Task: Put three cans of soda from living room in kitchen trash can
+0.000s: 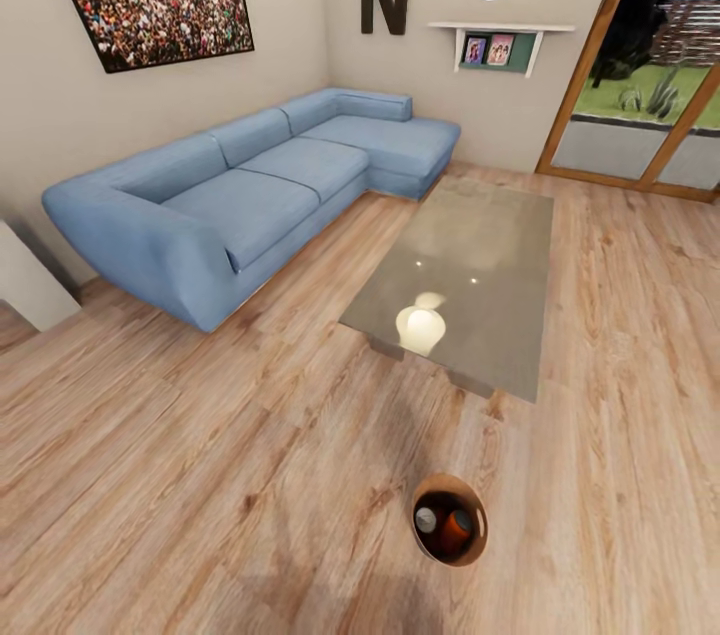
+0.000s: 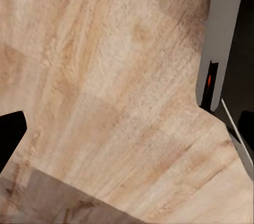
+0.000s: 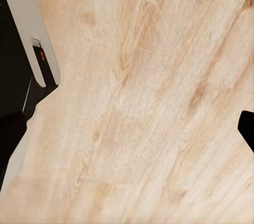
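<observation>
Oddly, the trash can point(image 1: 449, 520) stands on the living-room floor point(image 1: 200, 475) just short of the glass table point(image 1: 470, 285), with cans point(image 1: 448, 521) already inside (at least 2, count unclear). Both wrist views face bare planks; jaw spacing I cannot tell. Judged next: confirming all 3, then getting the bin kitchenward.
</observation>
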Robot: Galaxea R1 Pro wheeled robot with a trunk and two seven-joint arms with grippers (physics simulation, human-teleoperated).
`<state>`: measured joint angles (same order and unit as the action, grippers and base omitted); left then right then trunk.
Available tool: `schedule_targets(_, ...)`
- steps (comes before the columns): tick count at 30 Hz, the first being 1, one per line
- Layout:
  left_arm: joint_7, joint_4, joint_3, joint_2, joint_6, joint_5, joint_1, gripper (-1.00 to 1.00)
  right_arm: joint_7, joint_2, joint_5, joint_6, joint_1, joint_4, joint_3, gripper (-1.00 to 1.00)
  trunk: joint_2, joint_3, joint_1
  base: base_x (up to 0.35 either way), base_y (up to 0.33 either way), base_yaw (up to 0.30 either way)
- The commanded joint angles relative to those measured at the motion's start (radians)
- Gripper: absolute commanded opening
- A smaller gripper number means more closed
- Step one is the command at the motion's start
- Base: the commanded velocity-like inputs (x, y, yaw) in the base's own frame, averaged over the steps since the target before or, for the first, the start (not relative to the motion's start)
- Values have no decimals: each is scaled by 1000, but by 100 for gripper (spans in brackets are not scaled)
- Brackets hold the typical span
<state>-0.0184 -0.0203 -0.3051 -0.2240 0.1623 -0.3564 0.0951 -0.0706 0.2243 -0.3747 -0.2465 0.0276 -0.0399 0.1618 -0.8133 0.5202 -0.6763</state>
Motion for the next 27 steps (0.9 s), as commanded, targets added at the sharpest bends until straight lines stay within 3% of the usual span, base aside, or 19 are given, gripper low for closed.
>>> schedule_targets(1,4,0,4,-6,4,-15,0,100,0,0,1,0,0,0,0,100,7,-3,4,0,0,0)
schedule_targets(5,23,1,17,-21,18,-57,0,100,-1,0,3,0,0,0,1,100,35,-16,19,0,0,0)
schedule_targets(8,30,-1,19,-25,31,-66,0,100,-1,0,1,-2,0,0,1,100,35,-16,19,0,0,0)
schedule_targets(15,36,-4,19,-20,82,-71,0,100,1,-10,3,-11,0,16,3,100,35,-16,19,0,0,0)
schedule_targets(27,37,-5,15,-7,90,-70,0,100,2,-32,7,-13,0,24,4,100,35,-16,19,0,0,0)
